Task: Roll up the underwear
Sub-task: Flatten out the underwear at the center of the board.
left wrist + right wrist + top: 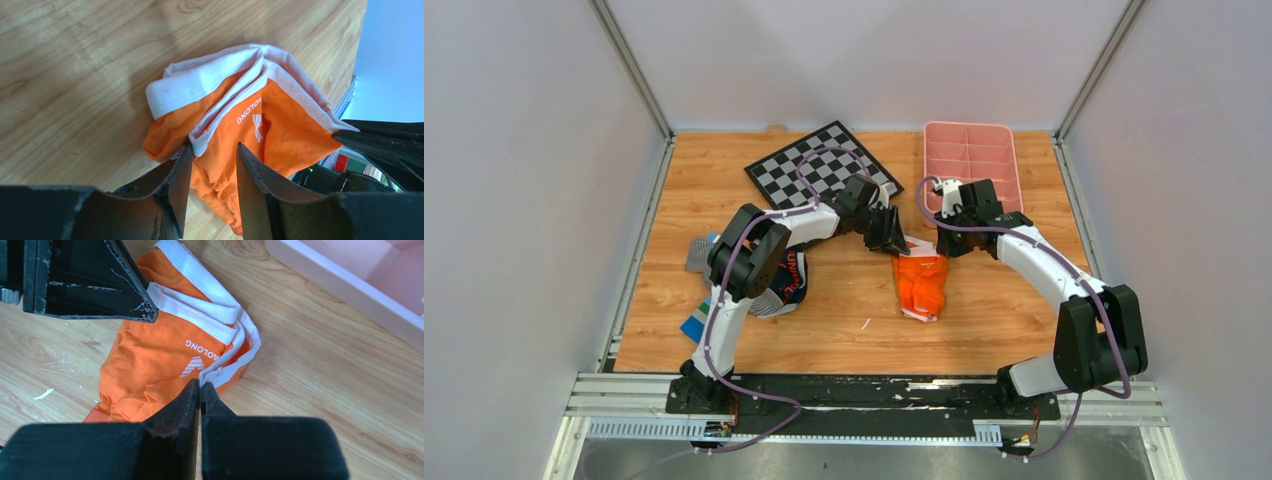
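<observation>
The orange underwear point(921, 285) with white trim lies crumpled and partly folded on the wooden table, mid-table. My left gripper point(894, 241) is at its far left corner. In the left wrist view it point(213, 148) is open, its fingers standing either side of a fold of the underwear point(280, 135) near the white band. My right gripper point(940, 244) is at the far right corner. In the right wrist view it point(200, 385) is shut, pinching the white trim edge of the underwear point(155, 352).
A pink divided tray point(969, 160) stands at the back right, close behind the right gripper. A checkerboard point(822, 165) lies at the back centre. A navy pair point(791, 280) and a striped garment point(702, 252) lie under the left arm.
</observation>
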`<state>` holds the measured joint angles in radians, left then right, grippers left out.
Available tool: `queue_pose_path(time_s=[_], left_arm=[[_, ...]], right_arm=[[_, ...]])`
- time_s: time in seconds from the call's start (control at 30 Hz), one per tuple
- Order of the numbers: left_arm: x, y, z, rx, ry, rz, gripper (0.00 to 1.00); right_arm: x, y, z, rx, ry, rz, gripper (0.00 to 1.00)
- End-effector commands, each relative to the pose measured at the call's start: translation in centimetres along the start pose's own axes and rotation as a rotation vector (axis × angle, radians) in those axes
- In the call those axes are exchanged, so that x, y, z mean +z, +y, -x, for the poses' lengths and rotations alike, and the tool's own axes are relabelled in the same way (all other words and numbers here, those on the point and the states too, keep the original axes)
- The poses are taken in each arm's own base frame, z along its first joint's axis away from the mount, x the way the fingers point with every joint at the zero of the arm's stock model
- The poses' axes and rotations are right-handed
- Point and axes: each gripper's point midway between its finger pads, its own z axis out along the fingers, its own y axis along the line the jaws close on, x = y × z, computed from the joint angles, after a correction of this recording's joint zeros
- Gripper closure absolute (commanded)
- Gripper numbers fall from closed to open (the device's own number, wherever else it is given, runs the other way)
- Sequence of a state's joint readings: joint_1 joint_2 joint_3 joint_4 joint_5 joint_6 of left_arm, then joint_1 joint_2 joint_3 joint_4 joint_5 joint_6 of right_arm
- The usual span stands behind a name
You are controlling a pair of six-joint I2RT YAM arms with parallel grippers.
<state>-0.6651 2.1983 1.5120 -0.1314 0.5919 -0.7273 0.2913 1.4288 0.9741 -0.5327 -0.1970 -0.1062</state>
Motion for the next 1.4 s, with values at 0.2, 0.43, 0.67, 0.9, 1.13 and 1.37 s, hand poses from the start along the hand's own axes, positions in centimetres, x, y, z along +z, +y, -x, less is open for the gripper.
queue_pose_path(time_s=[0.2,0.43,0.67,0.9,1.13,1.37], left_arm=[[0.9,0.4,0.8,0.025,0.000,0.008,0.65],[-1.2,-0.4,2.1,0.166,-0.015,0.016,0.92],[-9.5,-2.1,4.5,0.327,-0.058,0.009,1.00],[-17.3,-5.9,2.0,0.571,0.027,-0.041,1.00],[-21.4,-5.1,-0.7,0.659,0.054,0.069,1.00],[-25.1,-6.1,-4.2,0.700,0.047,0.078,1.00]], right_arm=[[-0.7,-0.3,2.0,-0.002,-0.075,-0.010,1.00],[-0.9,-0.9,2.3,0.002,-0.077,-0.032,1.00],[-5.5,-2.3,6.8,-0.088,-0.157,-0.123,1.00],[-10.0,-2.1,8.8,-0.150,-0.223,-0.089,1.00],[-14.5,-0.7,8.8,-0.225,-0.262,-0.071,1.00],[-19.9,3.0,6.1,-0.197,-0.393,0.008,1.00]])
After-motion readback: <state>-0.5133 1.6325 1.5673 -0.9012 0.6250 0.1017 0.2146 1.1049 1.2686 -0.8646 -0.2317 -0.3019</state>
